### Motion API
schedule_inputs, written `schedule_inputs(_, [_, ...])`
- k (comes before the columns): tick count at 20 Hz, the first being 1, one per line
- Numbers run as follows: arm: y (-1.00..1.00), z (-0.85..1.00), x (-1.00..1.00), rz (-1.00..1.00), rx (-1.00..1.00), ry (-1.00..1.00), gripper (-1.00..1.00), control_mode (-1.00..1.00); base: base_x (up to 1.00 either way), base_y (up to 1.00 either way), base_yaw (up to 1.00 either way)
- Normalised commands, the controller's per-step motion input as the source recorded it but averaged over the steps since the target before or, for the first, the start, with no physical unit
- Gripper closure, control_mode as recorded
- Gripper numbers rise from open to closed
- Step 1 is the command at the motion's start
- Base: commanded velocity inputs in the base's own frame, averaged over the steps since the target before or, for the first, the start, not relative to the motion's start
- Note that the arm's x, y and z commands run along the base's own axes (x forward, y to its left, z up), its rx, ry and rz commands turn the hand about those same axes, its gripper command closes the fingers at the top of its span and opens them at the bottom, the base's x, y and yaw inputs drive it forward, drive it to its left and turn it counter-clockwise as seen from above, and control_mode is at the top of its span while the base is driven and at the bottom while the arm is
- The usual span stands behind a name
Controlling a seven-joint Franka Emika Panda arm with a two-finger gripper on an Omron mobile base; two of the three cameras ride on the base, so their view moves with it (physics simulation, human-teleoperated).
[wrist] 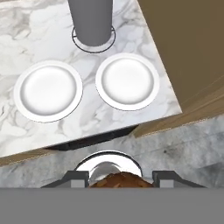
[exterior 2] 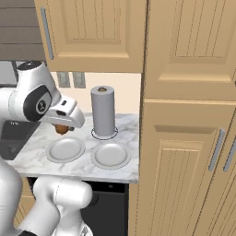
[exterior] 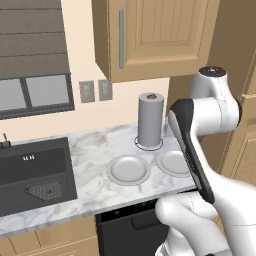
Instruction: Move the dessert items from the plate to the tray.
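We see the two-finger gripper (exterior 2: 61, 129) raised in front of the white marble counter (exterior: 90, 145) and the plates, and its jaws are closed on a brown dessert item, which sits between the dark fingertips (wrist: 76, 178) in the hand view. Two round pale plates lie side by side by the counter's front edge near its right end: the left plate (wrist: 48, 90) and the right plate (wrist: 127, 81). Behind them, toward the back edge, stands an upright grey paper-towel roll (exterior 2: 103, 110) on a ringed base. A dark sink (exterior: 35, 172) sits at the counter's left, and tall wooden cabinets (exterior 2: 189, 138) bound its right end.
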Motion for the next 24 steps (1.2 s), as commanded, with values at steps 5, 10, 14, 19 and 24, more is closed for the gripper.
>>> schedule_inputs(5, [0.00, 0.00, -0.33, 0.00, 0.00, -0.07, 1.00, -1.00, 0.00, 0.00, 0.00])
schedule_inputs(10, [0.05, 0.00, -0.02, 0.00, 0.00, 0.00, 1.00, -1.00, 0.00, 0.00, 0.00])
schedule_inputs(14, [0.17, 0.00, -0.09, 0.04, 0.00, 0.00, 1.00, -1.00, 0.00, 0.00, 0.00])
schedule_inputs(19, [0.39, 0.00, -0.11, 0.05, 0.00, 0.00, 1.00, 1.00, -0.07, 0.24, 0.02])
schedule_inputs(24, [0.00, 0.00, 0.00, 0.00, 0.00, 0.00, 1.00, 1.00, -0.16, 0.80, 0.04])
